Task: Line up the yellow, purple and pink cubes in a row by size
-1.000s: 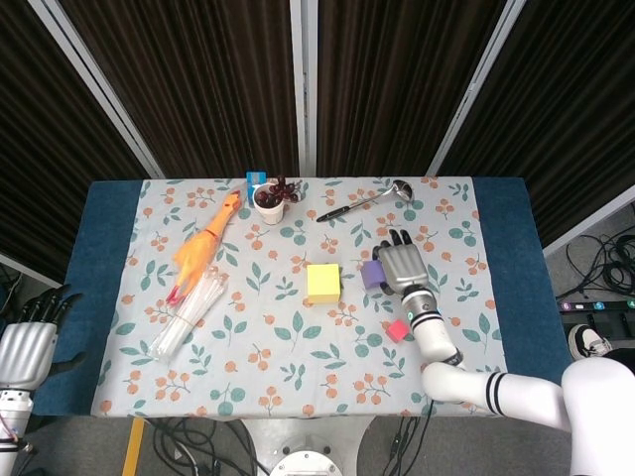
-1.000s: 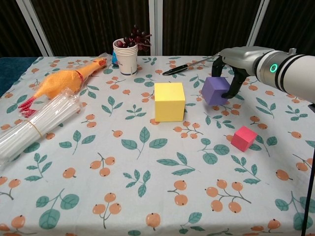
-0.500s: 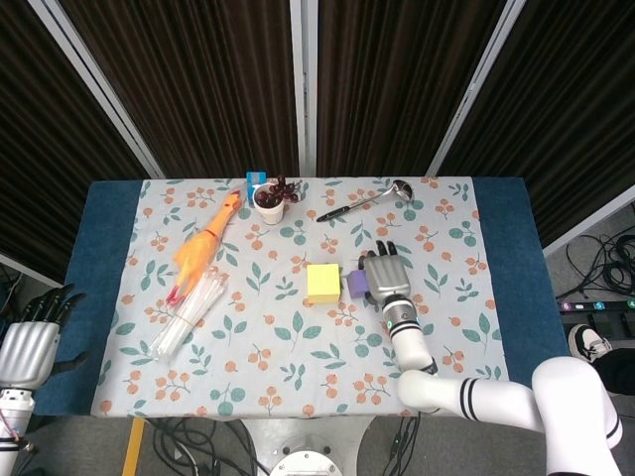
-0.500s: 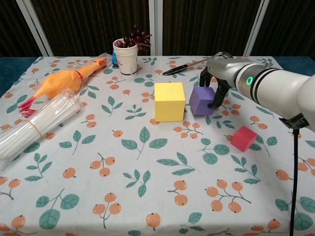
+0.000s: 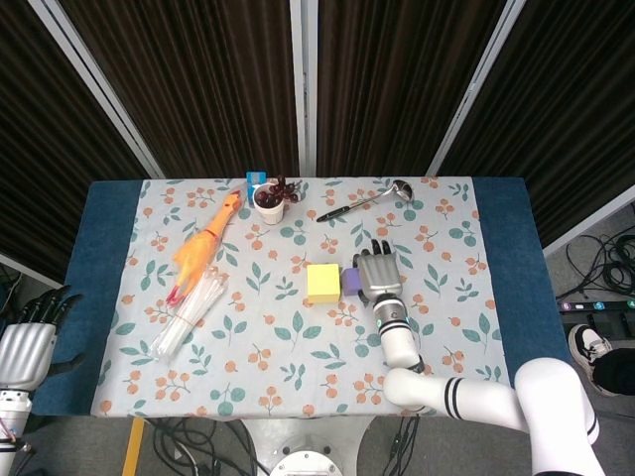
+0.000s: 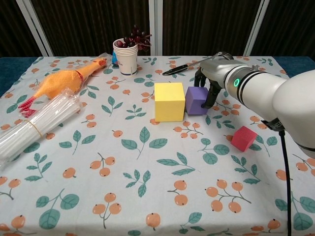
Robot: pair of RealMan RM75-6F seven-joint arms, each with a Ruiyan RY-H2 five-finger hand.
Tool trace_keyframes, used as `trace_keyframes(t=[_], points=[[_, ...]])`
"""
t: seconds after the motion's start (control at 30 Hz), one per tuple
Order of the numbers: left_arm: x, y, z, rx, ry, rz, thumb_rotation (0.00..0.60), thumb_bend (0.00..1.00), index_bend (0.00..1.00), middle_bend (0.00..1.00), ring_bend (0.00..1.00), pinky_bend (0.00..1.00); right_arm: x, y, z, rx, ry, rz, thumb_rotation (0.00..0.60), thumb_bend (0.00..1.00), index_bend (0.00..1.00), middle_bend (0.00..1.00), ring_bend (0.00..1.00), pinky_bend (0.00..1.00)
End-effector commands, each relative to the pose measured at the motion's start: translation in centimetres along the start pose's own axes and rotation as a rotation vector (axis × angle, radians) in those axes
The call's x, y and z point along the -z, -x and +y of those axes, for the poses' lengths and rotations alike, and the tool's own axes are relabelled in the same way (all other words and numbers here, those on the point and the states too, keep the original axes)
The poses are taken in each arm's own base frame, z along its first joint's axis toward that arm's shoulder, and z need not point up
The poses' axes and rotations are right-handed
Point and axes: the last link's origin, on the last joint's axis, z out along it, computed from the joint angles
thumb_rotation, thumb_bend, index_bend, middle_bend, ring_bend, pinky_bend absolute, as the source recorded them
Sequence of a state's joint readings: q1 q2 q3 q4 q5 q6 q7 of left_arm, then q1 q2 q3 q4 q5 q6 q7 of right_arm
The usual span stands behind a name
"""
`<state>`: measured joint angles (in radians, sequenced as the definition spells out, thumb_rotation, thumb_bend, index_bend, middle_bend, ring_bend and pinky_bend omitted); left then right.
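Bench [image 6: 147, 206], floral cloth. Yellow cube [image 6: 169, 101], the largest, sits mid-bench. Purple cube [image 6: 197, 100] is just right of it, touching or nearly so; can't tell if there's a gap. Right hand [image 6: 210, 78] holds the purple cube from above and the right, fingers wrapped around its far and right faces. Pink cube [image 6: 244, 138], the smallest, sits apart to the right and nearer, out of line with the other two.

Judgement: purple is still being set down beside yellow; pink is what's left. It lies right and near of the right hand, so that hand is clearly the closer one. Left hand [image 5: 28, 342] hangs off the bench's left edge, fingers apart, holding nothing, well away from everything. The pink cube's slot is just right of purple, along the same left–right row axis.
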<state>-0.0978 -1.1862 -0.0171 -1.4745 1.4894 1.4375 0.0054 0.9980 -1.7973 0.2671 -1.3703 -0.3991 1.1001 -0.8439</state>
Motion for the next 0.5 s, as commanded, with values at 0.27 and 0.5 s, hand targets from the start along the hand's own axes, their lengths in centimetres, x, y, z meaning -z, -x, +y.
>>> trace_keyframes(t=[0.27, 0.5], points=[[0.15, 0.17, -0.18, 0.006, -0.004, -0.001, 0.6, 0.0, 0.21, 0.19, 0.12, 0.17, 0.11, 0.23, -0.32, 0.004, -0.003, -0.007, 0.6, 0.16, 0.42, 0.23, 0.0, 0.0], [0.13, 0.23, -0.19, 0.007, -0.002, 0.0, 0.6, 0.0, 0.21, 0.19, 0.12, 0.17, 0.16, 0.36, -0.17, 0.013, 0.003, -0.01, 0.6, 0.15, 0.36, 0.21, 0.0, 0.0]])
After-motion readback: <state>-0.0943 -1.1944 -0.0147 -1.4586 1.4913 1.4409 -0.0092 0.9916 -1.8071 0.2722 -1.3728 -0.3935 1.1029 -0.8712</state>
